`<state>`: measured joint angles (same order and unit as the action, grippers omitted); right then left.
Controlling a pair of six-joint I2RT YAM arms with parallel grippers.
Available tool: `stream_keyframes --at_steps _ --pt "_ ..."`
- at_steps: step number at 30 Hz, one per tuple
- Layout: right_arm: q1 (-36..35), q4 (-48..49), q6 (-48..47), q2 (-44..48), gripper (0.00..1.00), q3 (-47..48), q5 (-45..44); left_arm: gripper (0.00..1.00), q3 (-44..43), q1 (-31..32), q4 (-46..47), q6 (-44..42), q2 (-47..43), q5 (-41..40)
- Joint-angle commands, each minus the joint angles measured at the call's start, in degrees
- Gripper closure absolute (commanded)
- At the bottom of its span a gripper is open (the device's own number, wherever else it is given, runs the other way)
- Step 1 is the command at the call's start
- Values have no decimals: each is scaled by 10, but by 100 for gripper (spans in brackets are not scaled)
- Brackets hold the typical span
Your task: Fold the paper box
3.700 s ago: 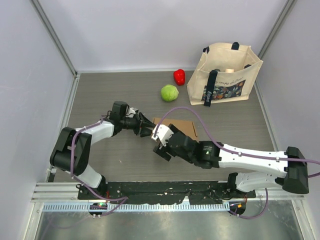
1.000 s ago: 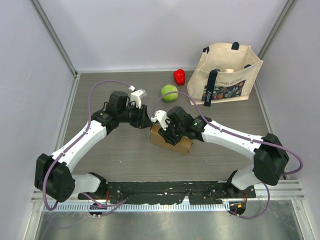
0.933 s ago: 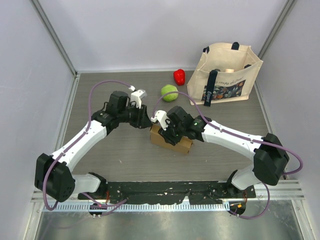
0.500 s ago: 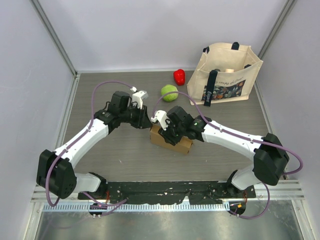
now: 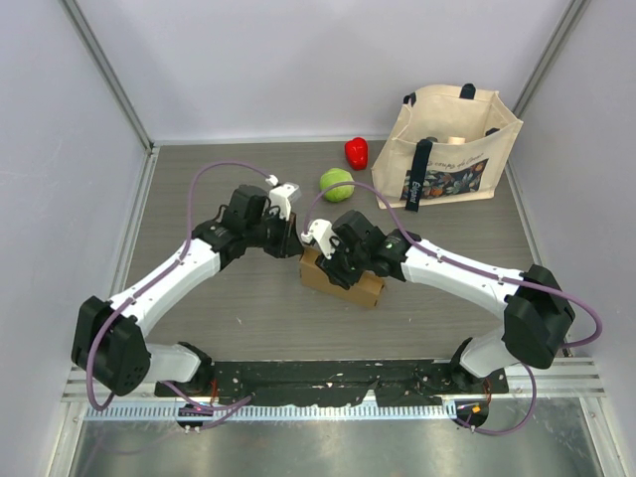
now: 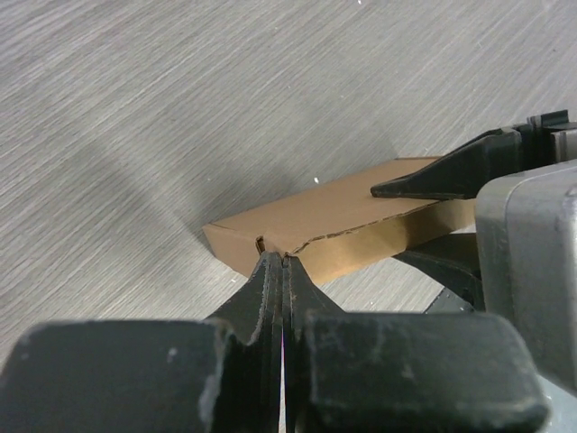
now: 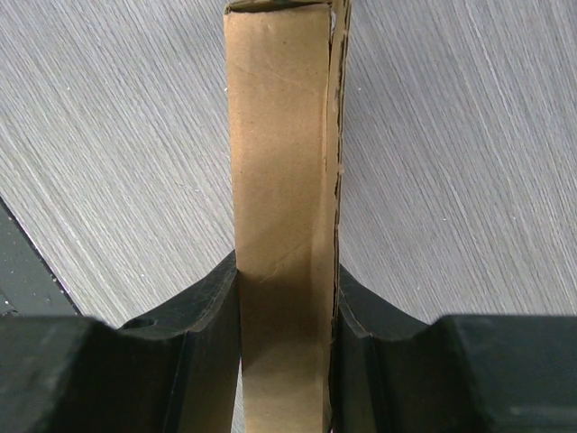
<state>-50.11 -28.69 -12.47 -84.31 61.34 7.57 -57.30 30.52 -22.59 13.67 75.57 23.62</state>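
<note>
Grey wood-grain table (image 5: 199, 189) is carrying everything. The left arm (image 5: 169, 280) and the right arm (image 5: 467, 280) are reaching in from the near edge and meeting around the middle of the surface.

At the far right corner the beige canvas tote bag (image 5: 452, 149) is standing upright with its mouth open and its dark handles hanging down its front.

The paper box (image 5: 350, 286) is sitting near the middle of the surface, a little right of centre and towards the near edge. It is closed into a flat brown slab. One seam along its upper edge is gaping slightly, with a ragged cardboard lip showing (image 6: 361, 230). Whether its underside is resting on the surface or hanging just above it cannot be told.

A green cabbage (image 5: 337, 184) is lying towards the far edge, just left of the bag, and a smaller red pepper (image 5: 356, 152) is lying beyond it, nearer the far edge.

The right gripper (image 5: 338, 260) is clamping the box across its thin dimension, one finger (image 7: 203, 311) pressing each broad face. The left gripper (image 6: 282, 263) is closed with its fingers pressed together, and their tips are touching the box's upper edge at its left end, right by the gaping seam.
</note>
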Motion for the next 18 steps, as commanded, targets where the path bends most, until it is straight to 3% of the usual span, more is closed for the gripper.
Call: stream_keyframes --at_steps 1,13,18 --pt "-3 10 22 -9 73 4 23 100 3 31 -11 20 -22 -57" --pt "1 28 27 -17 71 -1 10 100 55 67 2 55 -48 -150" --pt "1 43 47 -9 62 -9 -13 100 72 81 11 78 -53 -189"
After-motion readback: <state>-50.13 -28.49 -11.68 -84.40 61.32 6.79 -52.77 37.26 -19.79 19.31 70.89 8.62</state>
